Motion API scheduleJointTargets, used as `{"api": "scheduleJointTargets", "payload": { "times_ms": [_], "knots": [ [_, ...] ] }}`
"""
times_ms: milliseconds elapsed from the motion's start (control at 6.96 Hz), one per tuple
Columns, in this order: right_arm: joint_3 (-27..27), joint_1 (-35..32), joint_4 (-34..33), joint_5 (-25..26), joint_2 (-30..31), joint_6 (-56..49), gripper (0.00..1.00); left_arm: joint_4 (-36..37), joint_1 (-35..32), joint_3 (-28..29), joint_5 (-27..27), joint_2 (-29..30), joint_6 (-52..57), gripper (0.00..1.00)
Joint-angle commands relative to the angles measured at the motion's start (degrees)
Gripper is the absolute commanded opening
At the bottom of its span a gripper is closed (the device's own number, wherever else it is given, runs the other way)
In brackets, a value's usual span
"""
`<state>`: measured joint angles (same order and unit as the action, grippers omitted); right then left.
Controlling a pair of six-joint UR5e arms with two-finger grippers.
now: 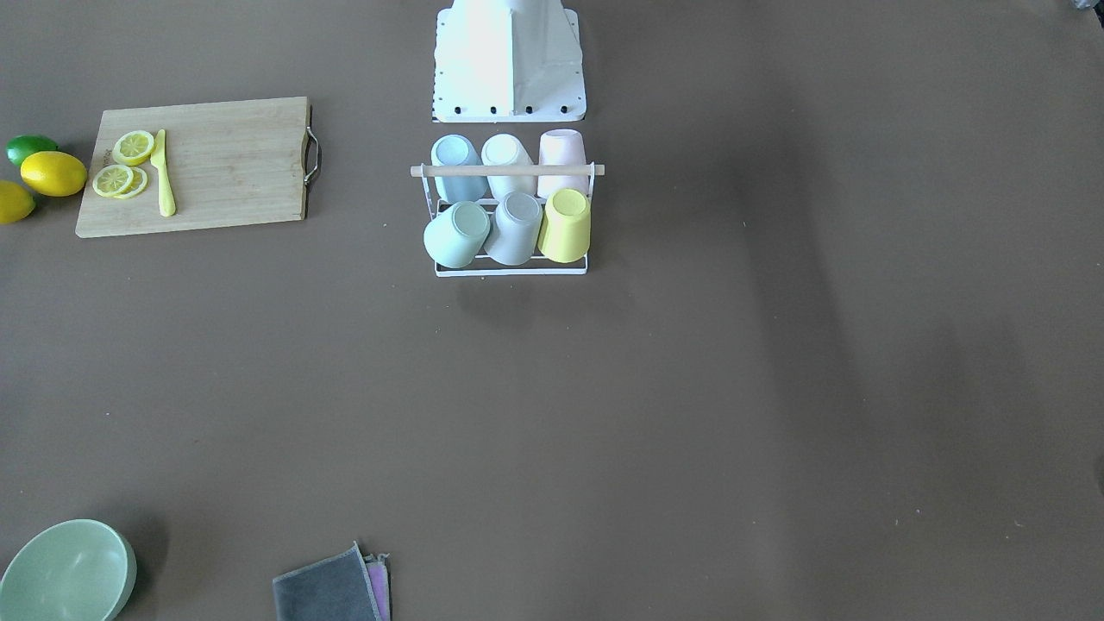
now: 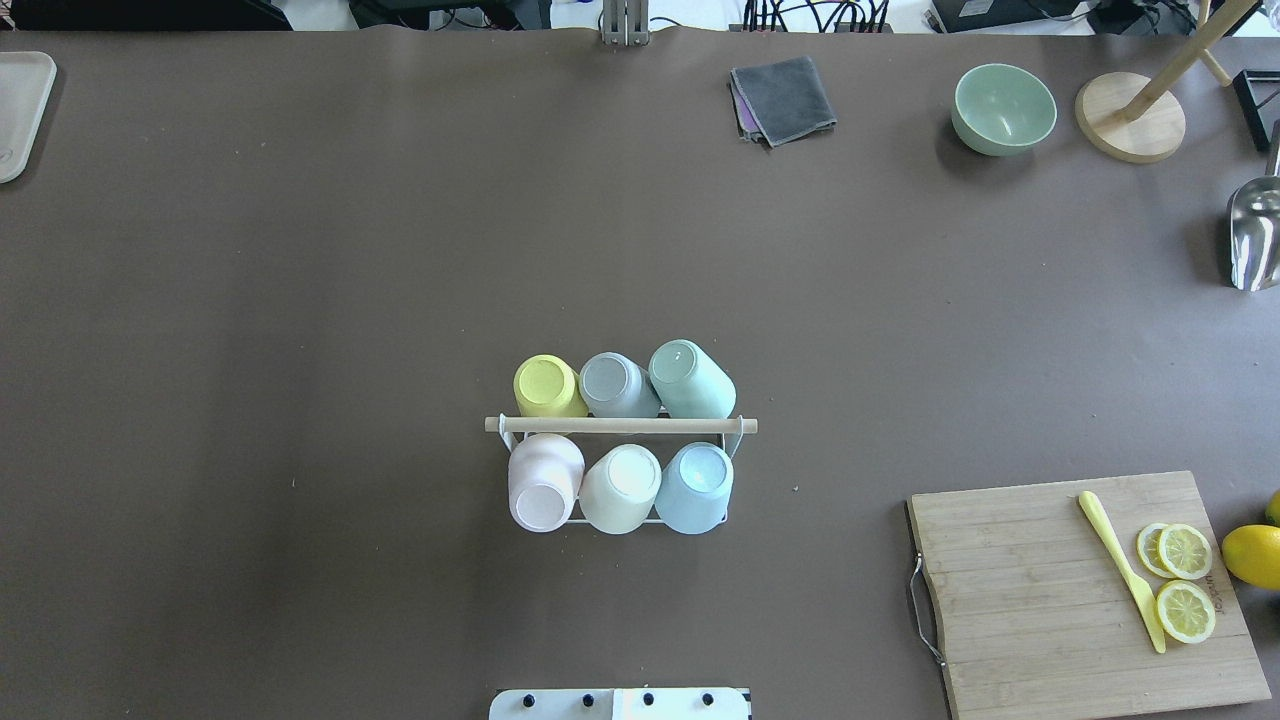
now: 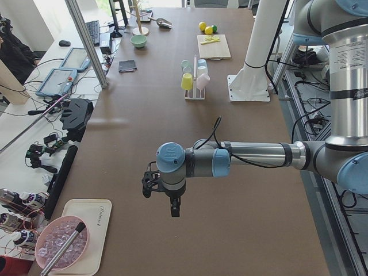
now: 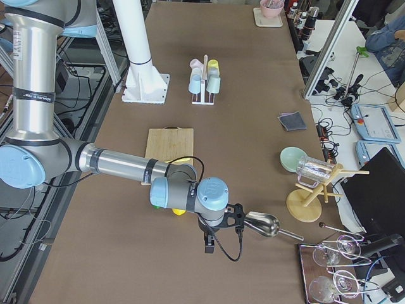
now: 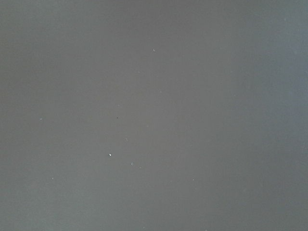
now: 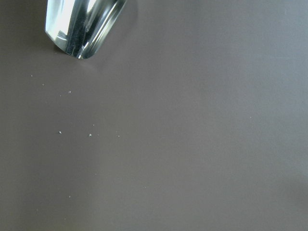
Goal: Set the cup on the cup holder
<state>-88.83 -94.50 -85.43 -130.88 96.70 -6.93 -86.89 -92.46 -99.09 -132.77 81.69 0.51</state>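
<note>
On the brown table [image 1: 690, 388], front-facing view: white wire cup holder with wooden rod handle [image 1: 507, 171] is set just before the robot base [image 1: 509, 69], six pastel cups [image 1: 567, 226] inverted on its pegs. Overhead: three per row. Left side view: left tool [image 3: 174, 211] is held over bare table, well apart from the holder; finger spacing cannot be told. Right side view: right tool [image 4: 209, 244] is held near a shiny metal scoop [image 4: 262, 223]; spacing likewise cannot be told.

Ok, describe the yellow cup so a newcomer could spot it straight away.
Mid-table, just ahead of the robot's base, stands the white wire cup holder. The yellow cup sits upside down in its far row, at the robot's left end. It alone is bright yellow; the other five are pale.
</note>
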Motion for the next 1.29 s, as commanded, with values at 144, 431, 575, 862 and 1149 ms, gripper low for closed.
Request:
{"api": "scheduleJointTargets", "payload": {
  "times_ms": [144, 431, 575, 862, 1149],
  "knots": [
    [-1.2, 1.2, 0.0, -2.9, -2.1, 6.5, 1.0, -0.1, 0.1, 0.1, 0.0, -0.1, 0.0, 0.98],
    [-4.5, 4.9, 0.0, -3.6, -2.3, 14.5, 1.0, -0.4, 0.1, 0.4, 0.0, -0.1, 0.2, 0.98],
    [-5.6, 6.4, 0.0, -3.6, -2.3, 16.8, 1.0, -0.5, 0.1, 1.0, 0.0, -0.1, 0.3, 0.98],
    [-7.5, 7.8, -0.2, -3.6, -2.4, 20.5, 1.0, -0.5, 0.1, 1.0, 0.0, -0.2, 0.4, 0.98],
    [-7.7, 7.8, -0.7, -4.2, -2.3, 20.5, 1.0, -0.5, 0.1, 1.0, 0.0, -0.5, 0.4, 0.98]
  ]
}}
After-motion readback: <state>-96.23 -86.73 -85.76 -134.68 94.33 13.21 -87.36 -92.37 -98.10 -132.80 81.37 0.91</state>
